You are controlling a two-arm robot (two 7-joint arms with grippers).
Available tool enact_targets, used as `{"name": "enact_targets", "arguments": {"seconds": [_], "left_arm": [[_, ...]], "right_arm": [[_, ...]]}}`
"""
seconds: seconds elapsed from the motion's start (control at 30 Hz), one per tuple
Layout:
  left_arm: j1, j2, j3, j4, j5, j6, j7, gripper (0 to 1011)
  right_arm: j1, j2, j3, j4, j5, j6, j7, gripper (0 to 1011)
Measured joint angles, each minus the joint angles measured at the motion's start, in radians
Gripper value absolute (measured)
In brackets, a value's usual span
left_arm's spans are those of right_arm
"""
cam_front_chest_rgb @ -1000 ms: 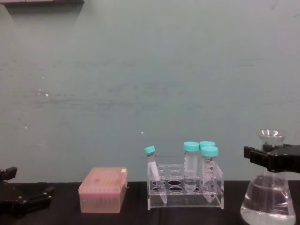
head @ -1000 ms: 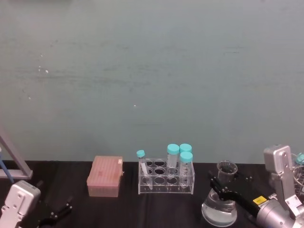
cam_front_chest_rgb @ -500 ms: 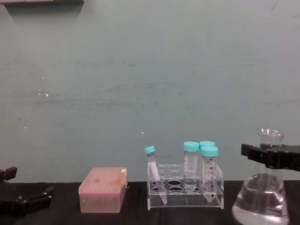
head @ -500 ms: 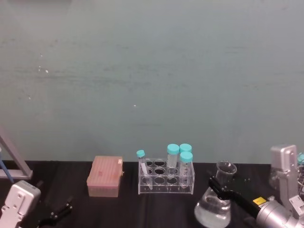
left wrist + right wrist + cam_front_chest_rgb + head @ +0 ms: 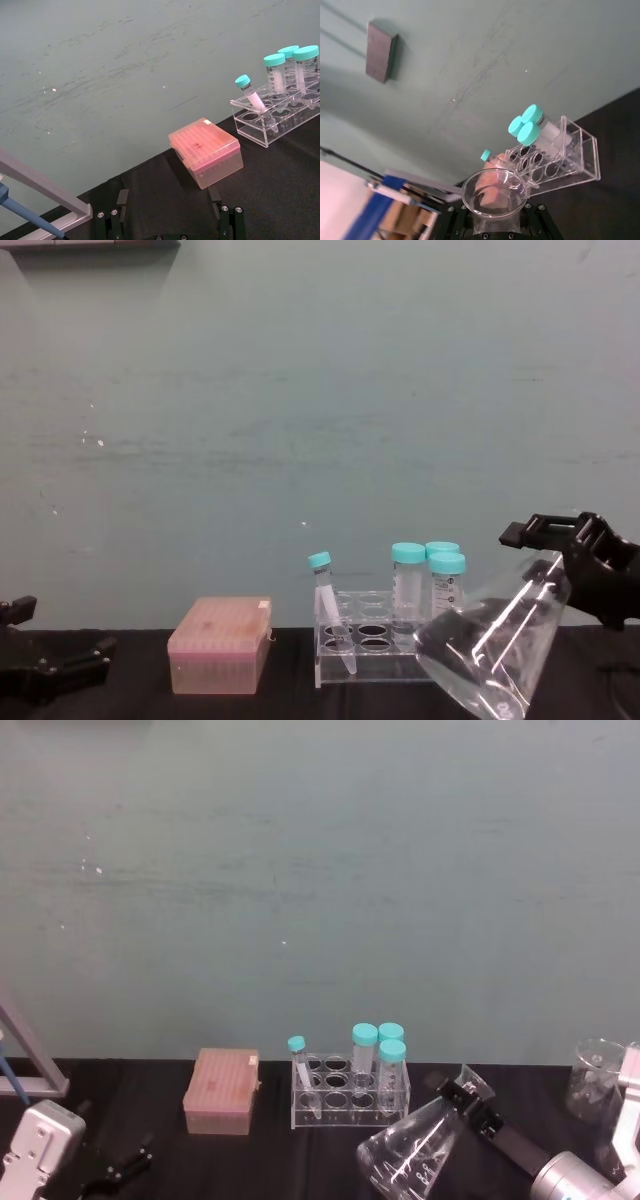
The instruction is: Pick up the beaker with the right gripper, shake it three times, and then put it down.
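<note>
The beaker [image 5: 410,1152] is a clear glass conical flask, lifted off the table and tilted steeply, its wide base swung toward the tube rack and its neck up to the right. My right gripper [image 5: 470,1102] is shut on its neck. From the chest the beaker [image 5: 492,645] hangs slanted below the black right gripper [image 5: 572,545]. The right wrist view looks down into the beaker's rim [image 5: 494,192], with the right gripper [image 5: 495,226] clamped on the neck below the rim. My left gripper [image 5: 170,222] rests low at the table's left, open and empty.
A clear rack [image 5: 350,1092] with teal-capped tubes stands just left of the tilted flask's base. A pink tip box [image 5: 222,1092] sits further left. Another small glass beaker [image 5: 597,1076] stands at the far right. A pipette stand [image 5: 40,192] is at the left edge.
The flask went from upright to steeply tilted, its base swinging left toward the rack as the right gripper rotated. The left arm has not moved.
</note>
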Motion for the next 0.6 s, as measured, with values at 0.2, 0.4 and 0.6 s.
{"name": "enact_targets", "arguments": {"seconds": [0.2,0.4,0.6], "left_arm": [[0.0,0.0,0.0,0.0,0.0,0.0,0.0,1000],[0.0,0.0,0.0,0.0,0.0,0.0,0.0,1000],[0.0,0.0,0.0,0.0,0.0,0.0,0.0,1000]], "right_arm": [[-0.003,-0.007,0.008,-0.001,0.03,-0.002,-0.022,451],[0.009,0.107,-0.095,0.0,-0.165,-0.177,0.032,451],[0.038,0.258,-0.234,0.015,-0.461,-0.393,0.052,451]]}}
